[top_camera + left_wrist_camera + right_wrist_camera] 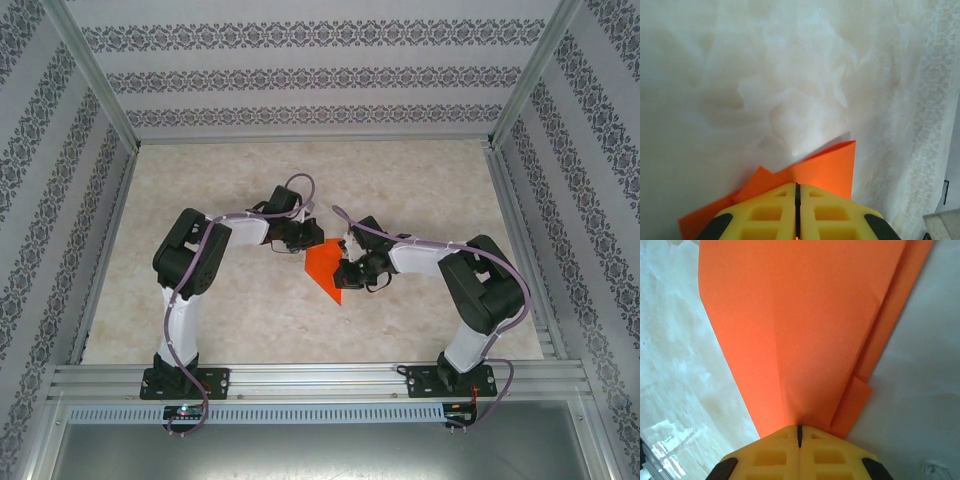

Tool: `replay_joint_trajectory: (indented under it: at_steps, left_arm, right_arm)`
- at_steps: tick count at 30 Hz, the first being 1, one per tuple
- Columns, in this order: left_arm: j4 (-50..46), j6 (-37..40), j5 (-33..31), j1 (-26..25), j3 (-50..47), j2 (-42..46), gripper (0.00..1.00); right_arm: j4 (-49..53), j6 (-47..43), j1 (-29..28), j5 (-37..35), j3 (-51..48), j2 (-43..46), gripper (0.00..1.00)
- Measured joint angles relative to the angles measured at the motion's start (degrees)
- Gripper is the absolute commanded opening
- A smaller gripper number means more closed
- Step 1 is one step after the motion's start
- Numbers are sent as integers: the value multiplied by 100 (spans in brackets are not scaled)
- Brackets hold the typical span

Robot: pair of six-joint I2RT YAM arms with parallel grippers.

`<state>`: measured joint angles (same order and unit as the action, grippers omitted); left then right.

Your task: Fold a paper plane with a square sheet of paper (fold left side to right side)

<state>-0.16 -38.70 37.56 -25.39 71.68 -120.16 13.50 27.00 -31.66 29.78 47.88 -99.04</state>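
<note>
Closest to me in the right wrist view are the yellow fingers of the right gripper (799, 432) at the bottom edge. Its jaws are pressed together to a thin dark seam, pinching the narrow end of the sheet of paper (805, 330). From there the bright orange sheet fans out to the top of the frame, with a crease running up its middle and a folded layer along its right side.

In the left wrist view the left gripper (797, 187) is still open a slit with a sliver of orange in it, but it does not yet grip the paper, whose corners stick out to the lower left and the right.

From the top camera the folded sheet sits at the centre of the marbled table (420, 180), between the two grippers, tapering to a point toward the lower right.
</note>
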Motion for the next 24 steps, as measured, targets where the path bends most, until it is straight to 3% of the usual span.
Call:
replay_joint_trajectory:
  at_steps: [9,17,19,24]
  left_arm:
    - [-245,114,542,260,402,-297,14]
    - [-380,372,151,719,623,-291,21]
    - [-448,426,55,813,621,-225,25]
    - [-444,428,-72,859,127,501,32]
  right_arm:
    - [-118,2,0,0,-70,42,0]
    - [-210,4,-11,-2,-120,87,0]
    - [-269,9,-11,-2,-164,125,3]
    - [-269,61,-11,-125,-334,407,24]
